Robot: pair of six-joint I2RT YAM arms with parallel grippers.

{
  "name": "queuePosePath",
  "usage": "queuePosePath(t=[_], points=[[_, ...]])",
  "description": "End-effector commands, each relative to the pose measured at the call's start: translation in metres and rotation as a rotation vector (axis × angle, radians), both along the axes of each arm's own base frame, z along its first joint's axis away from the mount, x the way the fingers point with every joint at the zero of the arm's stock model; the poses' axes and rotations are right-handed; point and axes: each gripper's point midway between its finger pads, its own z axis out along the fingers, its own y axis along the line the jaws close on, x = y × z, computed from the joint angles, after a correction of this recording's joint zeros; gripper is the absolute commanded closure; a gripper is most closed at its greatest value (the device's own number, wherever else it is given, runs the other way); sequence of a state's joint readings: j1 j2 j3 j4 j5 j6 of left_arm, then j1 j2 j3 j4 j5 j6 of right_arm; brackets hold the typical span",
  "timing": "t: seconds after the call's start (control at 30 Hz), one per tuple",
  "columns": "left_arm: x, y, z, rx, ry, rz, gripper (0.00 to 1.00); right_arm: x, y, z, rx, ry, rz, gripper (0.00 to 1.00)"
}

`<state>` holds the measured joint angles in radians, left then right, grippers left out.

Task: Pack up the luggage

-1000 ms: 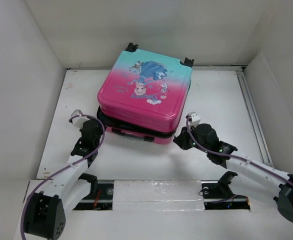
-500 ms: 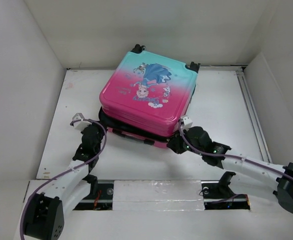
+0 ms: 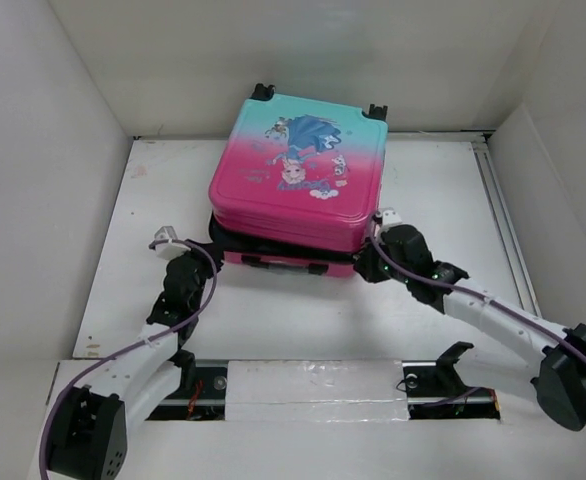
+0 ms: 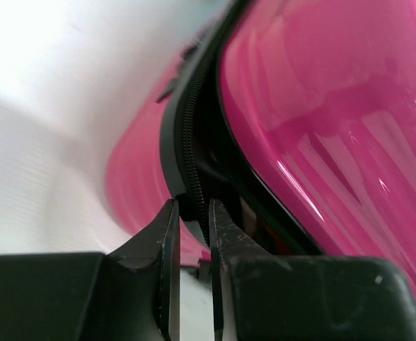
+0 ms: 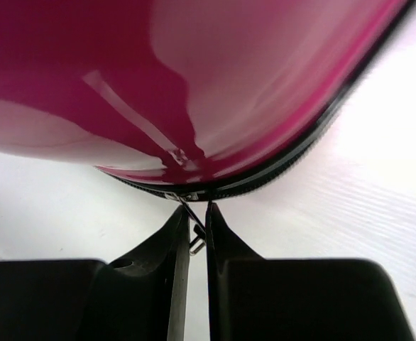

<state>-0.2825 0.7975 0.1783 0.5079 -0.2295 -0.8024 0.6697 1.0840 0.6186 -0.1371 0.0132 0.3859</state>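
The luggage (image 3: 298,165), pink-to-teal with a cartoon princess, lies flat at the back middle of the table. Its lid stands ajar at the front left, where a dark gap shows beside the black zip edge (image 4: 189,156). My left gripper (image 3: 207,264) is at the front left corner, its jaws (image 4: 192,209) closed to a narrow gap on that zip edge. My right gripper (image 3: 366,265) is at the front right corner. Its jaws (image 5: 196,213) are shut on the metal zip pull (image 5: 194,238), under the pink shell (image 5: 194,71).
White walls box in the table (image 3: 443,200) on the left, back and right. A metal rail (image 3: 503,220) runs along the right side. Black wheels (image 3: 376,110) stick out at the luggage's far edge.
The luggage has turned back squarer and shifted a little. My right gripper has moved slightly toward the back of the table, still at the front right corner. My left gripper has crept nearer the left corner.
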Motion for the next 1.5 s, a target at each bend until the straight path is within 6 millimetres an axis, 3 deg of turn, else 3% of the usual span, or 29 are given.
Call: queuePosePath(t=[0.0, 0.13, 0.17, 0.27, 0.4, 0.47, 0.6, 0.67, 0.77, 0.87, 0.9, 0.97, 1.0, 1.1, 1.13, 1.17, 1.23, 1.3, 1.37, 1.4, 1.47], points=[[-0.023, -0.066, -0.001, -0.076, 0.004, -0.349, 1.00, 0.056, -0.006, 0.114, 0.177, -0.310, -0.073, 1.00], [-0.031, -0.091, 0.002, -0.055, 0.002, -0.419, 1.00, 0.067, -0.029, 0.123, 0.179, -0.325, -0.117, 1.00], [-0.034, -0.108, 0.008, -0.030, -0.012, -0.439, 1.00, 0.065, -0.031, 0.115, 0.167, -0.308, -0.104, 1.00], [-0.034, -0.130, 0.022, -0.024, -0.029, -0.452, 1.00, 0.055, -0.033, 0.097, 0.145, -0.271, -0.072, 1.00], [-0.041, -0.168, 0.022, -0.047, -0.012, -0.528, 1.00, 0.019, -0.009, 0.042, 0.114, -0.142, -0.005, 1.00], [-0.051, -0.186, 0.021, -0.050, -0.004, -0.565, 1.00, 0.008, 0.005, 0.030, 0.118, -0.118, -0.004, 1.00], [-0.063, -0.213, 0.023, -0.080, -0.006, -0.629, 1.00, -0.011, 0.049, 0.017, 0.110, -0.117, 0.092, 1.00], [-0.065, -0.219, 0.022, -0.072, 0.000, -0.635, 1.00, -0.014, 0.070, 0.028, 0.118, -0.134, 0.142, 1.00], [-0.061, -0.221, 0.026, -0.090, -0.012, -0.623, 1.00, -0.007, 0.076, 0.034, 0.107, -0.158, 0.117, 1.00], [-0.061, -0.221, 0.033, -0.093, -0.031, -0.625, 1.00, 0.003, 0.054, 0.034, 0.058, -0.170, 0.026, 1.00], [-0.061, -0.215, 0.039, -0.101, -0.051, -0.606, 1.00, 0.002, 0.046, 0.025, 0.056, -0.151, 0.027, 1.00], [-0.057, -0.202, 0.032, -0.050, -0.021, -0.547, 1.00, 0.004, 0.036, 0.029, 0.081, -0.152, 0.029, 1.00], [-0.057, -0.195, 0.039, -0.050, -0.031, -0.523, 0.96, 0.005, 0.035, 0.032, 0.091, -0.155, 0.029, 1.00], [-0.058, -0.168, 0.022, -0.018, 0.013, -0.428, 0.67, 0.002, 0.034, 0.031, 0.094, -0.150, 0.038, 1.00], [-0.059, -0.161, 0.031, -0.035, -0.003, -0.405, 0.61, 0.000, 0.036, 0.031, 0.099, -0.146, 0.050, 1.00], [-0.063, -0.150, 0.017, 0.002, 0.040, -0.380, 0.50, 0.001, 0.036, 0.028, 0.093, -0.139, 0.051, 1.00], [-0.062, -0.134, 0.012, 0.000, 0.063, -0.313, 0.46, 0.001, 0.039, 0.028, 0.096, -0.133, 0.061, 1.00], [-0.066, -0.123, -0.008, 0.021, 0.122, -0.288, 0.46, 0.002, 0.040, 0.030, 0.102, -0.139, 0.061, 1.00], [-0.069, -0.119, -0.021, 0.004, 0.158, -0.290, 0.46, 0.003, 0.041, 0.032, 0.109, -0.147, 0.061, 1.00], [-0.067, -0.122, -0.016, -0.014, 0.139, -0.292, 0.46, 0.003, 0.041, 0.029, 0.097, -0.145, 0.066, 1.00], [-0.070, -0.125, -0.026, -0.020, 0.156, -0.309, 0.46, 0.002, 0.042, 0.029, 0.100, -0.142, 0.074, 1.00]])
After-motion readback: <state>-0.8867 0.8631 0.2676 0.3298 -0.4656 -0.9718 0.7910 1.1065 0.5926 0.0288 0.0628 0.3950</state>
